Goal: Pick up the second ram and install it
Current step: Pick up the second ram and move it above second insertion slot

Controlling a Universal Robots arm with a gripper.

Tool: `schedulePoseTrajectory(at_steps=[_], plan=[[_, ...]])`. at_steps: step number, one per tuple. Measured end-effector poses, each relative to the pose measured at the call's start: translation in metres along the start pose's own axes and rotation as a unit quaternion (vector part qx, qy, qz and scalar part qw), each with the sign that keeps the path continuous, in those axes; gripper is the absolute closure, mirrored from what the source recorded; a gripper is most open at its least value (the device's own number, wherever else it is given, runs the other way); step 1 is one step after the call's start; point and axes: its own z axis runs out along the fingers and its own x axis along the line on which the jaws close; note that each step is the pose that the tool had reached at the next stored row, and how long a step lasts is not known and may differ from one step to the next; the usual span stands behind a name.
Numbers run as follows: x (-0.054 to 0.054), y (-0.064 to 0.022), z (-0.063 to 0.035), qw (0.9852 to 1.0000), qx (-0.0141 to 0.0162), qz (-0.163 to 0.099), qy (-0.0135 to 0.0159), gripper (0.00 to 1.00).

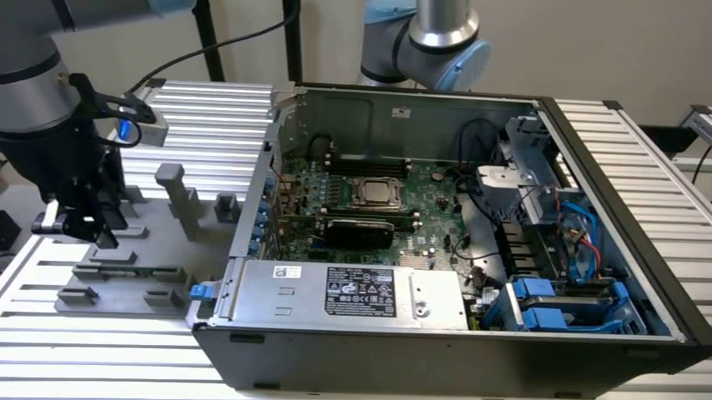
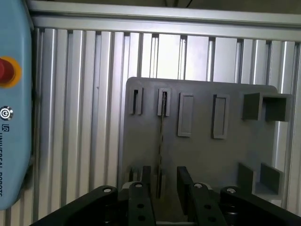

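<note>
The second ram [image 2: 161, 141] stands on edge in the slots of the grey fixture plate [image 2: 207, 155], seen as a thin green line. In the exterior view the ram [image 1: 139, 272] lies low on the fixture plate [image 1: 117, 293], left of the computer case. My gripper [image 2: 164, 188] hangs above the stick, open. Its two black fingers [image 2: 146, 181] are still above one end of the stick, one to either side of it, with a gap on each side. The gripper [image 1: 87, 232] is at the exterior view's left, above the fixture.
The open computer case [image 1: 623, 167] holds the motherboard with the CPU socket [image 1: 378, 193] and long black slots [image 1: 356, 225]. Grey upright blocks [image 1: 178, 196] rise from the fixture near the gripper. A blue teach pendant [image 2: 14, 117] with a red button lies beside the fixture on the ribbed aluminium table [image 2: 84, 94].
</note>
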Motion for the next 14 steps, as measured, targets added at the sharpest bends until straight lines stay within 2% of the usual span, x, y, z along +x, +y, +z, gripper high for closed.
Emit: schedulePoseTrajectory(at_steps=[14], plan=[[0.003,-0.0045,0.0255,1.0,0.0001,-0.002,0.0,0.64]])
